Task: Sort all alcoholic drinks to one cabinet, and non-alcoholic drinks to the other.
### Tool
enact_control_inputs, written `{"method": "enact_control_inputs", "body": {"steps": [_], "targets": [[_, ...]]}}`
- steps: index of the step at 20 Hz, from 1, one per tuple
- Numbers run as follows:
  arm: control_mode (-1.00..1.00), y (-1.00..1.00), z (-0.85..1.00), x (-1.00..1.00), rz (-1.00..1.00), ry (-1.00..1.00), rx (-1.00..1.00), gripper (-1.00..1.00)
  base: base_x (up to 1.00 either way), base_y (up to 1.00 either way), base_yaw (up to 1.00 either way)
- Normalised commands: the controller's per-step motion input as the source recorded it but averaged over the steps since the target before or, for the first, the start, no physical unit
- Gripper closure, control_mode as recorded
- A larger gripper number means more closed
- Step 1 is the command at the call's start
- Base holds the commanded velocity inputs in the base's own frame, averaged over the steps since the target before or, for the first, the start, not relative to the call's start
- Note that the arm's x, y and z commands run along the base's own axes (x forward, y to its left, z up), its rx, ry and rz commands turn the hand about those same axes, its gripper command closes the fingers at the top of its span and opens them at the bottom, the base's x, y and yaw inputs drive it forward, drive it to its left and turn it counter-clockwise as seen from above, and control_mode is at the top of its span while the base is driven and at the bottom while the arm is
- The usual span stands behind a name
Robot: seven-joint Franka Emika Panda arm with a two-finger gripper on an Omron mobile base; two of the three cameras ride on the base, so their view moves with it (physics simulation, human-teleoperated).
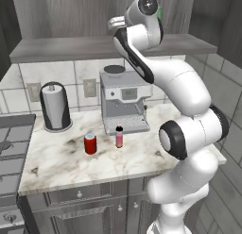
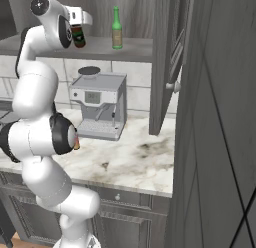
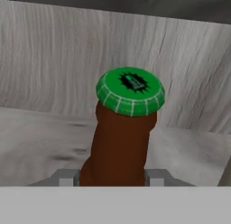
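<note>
A white robot arm is reaching up into an open wall cabinet (image 2: 125, 49) above a marble counter (image 1: 61, 160). Its gripper (image 2: 77, 29) is holding the brown bottle (image 2: 78, 36) by the neck, jaws narrowed against it, at the left part of the cabinet shelf. In the hand view the brown neck and its green cap (image 3: 130, 91) are rising between the fingers, with the grey wood-grain back wall behind. The green bottle (image 2: 117, 29) is standing upright on the same shelf, to the right of the brown one and apart from it. On the counter, the red can (image 1: 90, 144) and the pink bottle (image 1: 119, 137) are standing near each other, in front of a coffee machine (image 1: 124, 102), toward the front edge
</note>
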Motion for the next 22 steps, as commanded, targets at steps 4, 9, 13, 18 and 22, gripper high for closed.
{"method": "enact_control_inputs", "body": {"steps": [4, 9, 13, 18, 22], "targets": [[-1.00, 0.00, 0.00, 0.23, 0.00, 0.00, 0.00, 1.00, 0.00, 0.00, 0.00], [-1.00, 0.00, -0.11, 0.21, 0.00, 0.00, 0.00, 1.00, 0.00, 0.00, 0.00], [-1.00, 0.00, -0.20, 0.19, 0.00, 0.00, 0.00, 1.00, 0.00, 0.00, 0.00], [-1.00, 0.00, -0.19, 0.19, 0.00, 0.00, 0.00, 1.00, 0.00, 0.00, 0.00], [-1.00, 0.00, -0.20, 0.19, 0.00, 0.00, 0.00, 1.00, 0.00, 0.00, 0.00]]}}
